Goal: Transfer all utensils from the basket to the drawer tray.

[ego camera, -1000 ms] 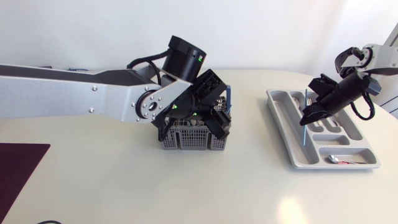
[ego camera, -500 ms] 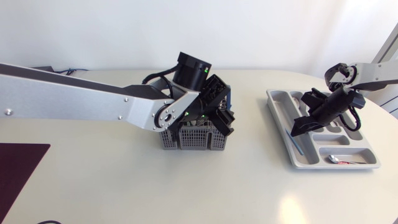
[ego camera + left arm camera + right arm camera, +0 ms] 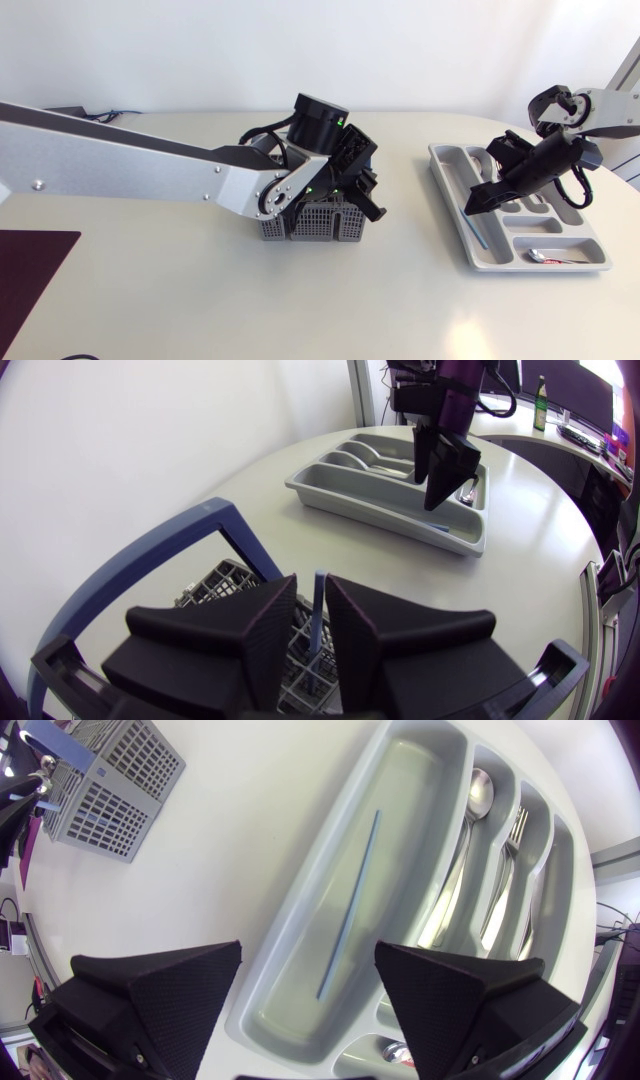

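The grey mesh basket with a blue handle stands mid-table. My left gripper is above it. In the left wrist view, its fingers stand narrowly apart with a thin blue utensil upright between them, so the gripper is open. The grey drawer tray lies at the right. My right gripper hovers open over its long compartment, where a thin blue stick lies. The other slots hold a spoon and a fork.
Another spoon lies in the tray's front cross compartment. A dark mat covers the table's front left corner. Bare tabletop separates the basket and the tray.
My right gripper held the blue stick hanging over the tray, lowered it and let go; the stick now lies in the long compartment. My left gripper shifted right.
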### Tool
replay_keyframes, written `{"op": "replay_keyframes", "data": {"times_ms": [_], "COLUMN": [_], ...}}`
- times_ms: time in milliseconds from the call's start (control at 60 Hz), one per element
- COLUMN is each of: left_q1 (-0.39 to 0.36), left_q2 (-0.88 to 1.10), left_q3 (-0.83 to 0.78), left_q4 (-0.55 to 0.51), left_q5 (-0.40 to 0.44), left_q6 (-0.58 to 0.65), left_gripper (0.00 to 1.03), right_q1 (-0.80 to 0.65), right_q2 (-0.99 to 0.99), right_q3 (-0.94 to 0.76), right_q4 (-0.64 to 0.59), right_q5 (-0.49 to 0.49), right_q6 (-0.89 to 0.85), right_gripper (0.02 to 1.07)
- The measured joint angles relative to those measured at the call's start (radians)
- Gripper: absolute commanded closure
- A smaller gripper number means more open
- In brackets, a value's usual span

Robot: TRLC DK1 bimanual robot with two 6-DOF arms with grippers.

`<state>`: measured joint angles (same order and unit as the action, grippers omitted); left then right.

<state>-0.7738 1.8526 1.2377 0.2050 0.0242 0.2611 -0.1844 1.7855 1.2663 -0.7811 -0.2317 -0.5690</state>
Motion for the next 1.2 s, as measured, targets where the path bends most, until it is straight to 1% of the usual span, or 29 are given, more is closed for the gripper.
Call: {"op": "replay_keyframes", "data": {"times_ms": [167, 200, 367, 583, 733, 850, 950, 983, 1000, 1067, 1200], "left_q1": [0.000, 0.000, -0.001, -0.001, 0.006, 0.035, 0.082, 0.083, 0.101, 0.130, 0.177], "left_q2": [-0.013, -0.019, -0.068, -0.175, -0.251, -0.306, -0.339, -0.339, -0.343, -0.343, -0.343], "left_q3": [-0.016, -0.018, -0.021, -0.024, -0.029, -0.029, -0.026, -0.026, -0.021, -0.011, 0.013], "left_q4": [0.003, 0.003, 0.003, 0.001, -0.025, -0.066, -0.121, -0.121, -0.140, -0.171, -0.216], "left_q5": [0.000, 0.000, 0.000, 0.000, 0.007, 0.056, 0.138, 0.138, 0.166, 0.230, 0.350], "left_q6": [-0.014, -0.019, -0.034, -0.053, -0.097, -0.160, -0.232, -0.232, -0.260, -0.304, -0.390], "left_gripper": [1.00, 1.00, 1.00, 1.00, 1.00, 1.00, 1.00, 1.00, 1.00, 1.00, 1.00], "right_q1": [0.045, 0.053, 0.099, 0.161, 0.232, 0.311, 0.384, 0.410, 0.420, 0.463, 0.532], "right_q2": [-0.097, -0.115, -0.216, -0.323, -0.447, -0.531, -0.558, -0.561, -0.561, -0.560, -0.537], "right_q3": [-0.049, -0.058, -0.125, -0.206, -0.291, -0.340, -0.341, -0.341, -0.341, -0.340, -0.295], "right_q4": [0.000, 0.000, 0.031, 0.133, 0.263, 0.344, 0.382, 0.392, 0.396, 0.414, 0.419], "right_q5": [-0.034, -0.049, -0.137, -0.205, -0.221, -0.226, -0.229, -0.229, -0.229, -0.229, -0.256], "right_q6": [0.008, 0.010, 0.011, 0.011, 0.011, 0.023, 0.048, 0.058, 0.064, 0.082, 0.129], "right_gripper": [0.09, 0.07, 0.07, 0.07, 0.07, 0.07, 0.07, 0.07, 0.07, 0.08, 0.17]}}
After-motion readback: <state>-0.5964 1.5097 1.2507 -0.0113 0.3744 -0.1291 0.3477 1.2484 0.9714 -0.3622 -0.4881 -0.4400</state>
